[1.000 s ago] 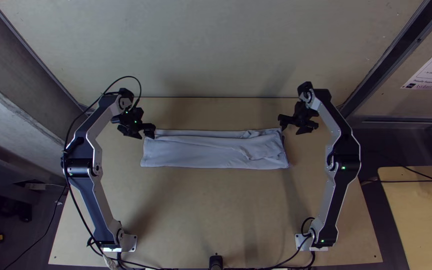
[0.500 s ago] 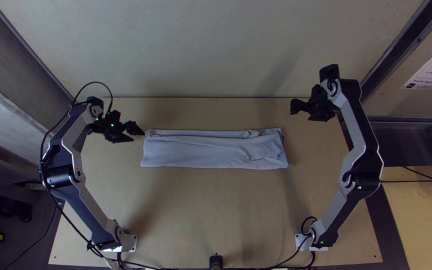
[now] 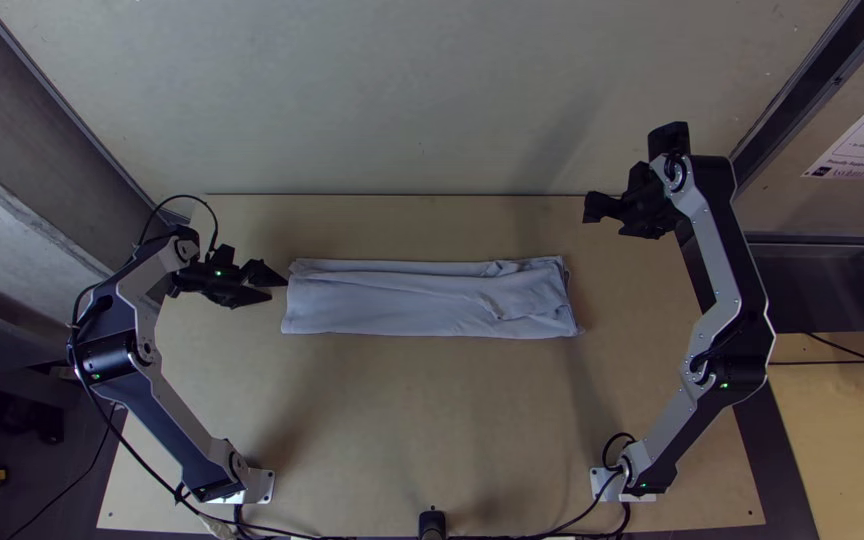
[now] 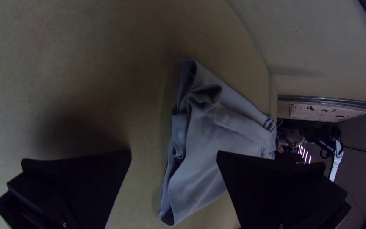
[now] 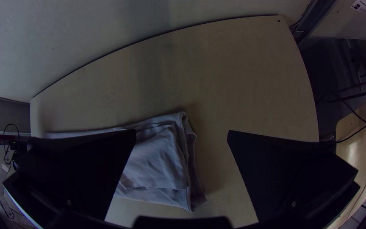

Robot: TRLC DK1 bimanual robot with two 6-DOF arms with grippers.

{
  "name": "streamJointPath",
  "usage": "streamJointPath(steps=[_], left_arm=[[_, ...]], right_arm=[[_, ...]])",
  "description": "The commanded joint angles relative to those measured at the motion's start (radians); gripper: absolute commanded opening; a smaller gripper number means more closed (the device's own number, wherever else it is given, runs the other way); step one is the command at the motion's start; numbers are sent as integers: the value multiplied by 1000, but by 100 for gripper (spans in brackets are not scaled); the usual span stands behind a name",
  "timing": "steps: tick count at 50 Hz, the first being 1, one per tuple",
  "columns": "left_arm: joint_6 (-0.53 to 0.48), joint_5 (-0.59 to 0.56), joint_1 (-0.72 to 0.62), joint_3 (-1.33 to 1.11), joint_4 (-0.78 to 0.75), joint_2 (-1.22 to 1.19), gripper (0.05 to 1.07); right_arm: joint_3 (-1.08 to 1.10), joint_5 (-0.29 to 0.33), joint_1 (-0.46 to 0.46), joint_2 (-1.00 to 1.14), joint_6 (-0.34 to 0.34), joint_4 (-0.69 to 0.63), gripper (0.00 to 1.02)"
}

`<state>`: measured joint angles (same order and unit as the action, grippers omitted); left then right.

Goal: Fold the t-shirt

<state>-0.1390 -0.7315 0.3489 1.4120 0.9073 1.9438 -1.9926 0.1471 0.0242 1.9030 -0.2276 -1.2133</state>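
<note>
In the top view the light grey-blue t-shirt (image 3: 422, 300) lies folded into a long flat strip across the table, slightly wrinkled toward its right end. My left gripper (image 3: 282, 284) is at the strip's left end, and my right gripper (image 3: 590, 208) stands beyond its upper right corner. Layered edges of the t-shirt (image 4: 217, 135) face the left gripper (image 4: 174, 154), whose fingers are wide apart with nothing held. In the right wrist view the t-shirt's end (image 5: 162, 161) lies partly behind one finger of the right gripper (image 5: 182, 138), which is open and holds nothing.
The wooden table (image 3: 422, 430) extends around the cloth, with a pale wall panel (image 3: 422, 100) along its far edge. Black cables (image 3: 302, 535) run along the near edge. A second wooden table (image 3: 842, 430) stands off to the right.
Both arms have swung outward from the t-shirt's ends, the left gripper toward the left and the right gripper up and to the right. The cloth has kept its place.
</note>
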Motion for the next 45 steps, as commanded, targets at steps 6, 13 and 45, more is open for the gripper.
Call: streamJointPath(steps=[6, 13, 45], left_arm=[[-14, -40, -51, -81, -45, 23, 103], [33, -46, -123, -116, -104, 27, 103], [312, 196, -479, -157, -314, 27, 103]], right_arm=[[-9, 9, 26, -36, -6, -11, 99], [-2, 9, 29, -38, -6, -11, 99], [107, 11, 56, -97, -15, -12, 99]])
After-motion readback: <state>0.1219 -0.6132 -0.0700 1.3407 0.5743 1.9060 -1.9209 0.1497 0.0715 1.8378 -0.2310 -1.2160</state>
